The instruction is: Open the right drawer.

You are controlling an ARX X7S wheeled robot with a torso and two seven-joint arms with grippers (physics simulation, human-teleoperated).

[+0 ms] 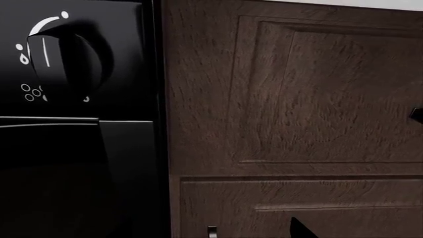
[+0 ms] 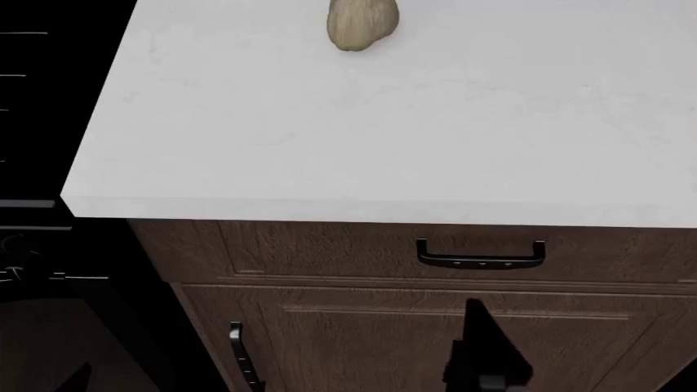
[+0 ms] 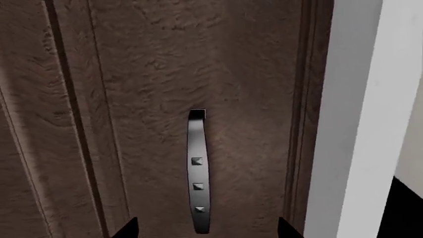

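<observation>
The right drawer sits flush under the white counter, its dark bar handle right of centre. In the right wrist view the handle runs straight toward my right gripper. That gripper is open, with one dark fingertip on either side of the handle's near end and nothing held. From the head camera the right gripper is a dark shape just below the handle. The left wrist view faces the drawer's left panel. Only one dark tip of the left gripper shows there.
A black stove front with a knob borders the drawer on the left. Below the drawer is a cabinet door with a vertical handle. A beige lumpy object lies far back on the counter.
</observation>
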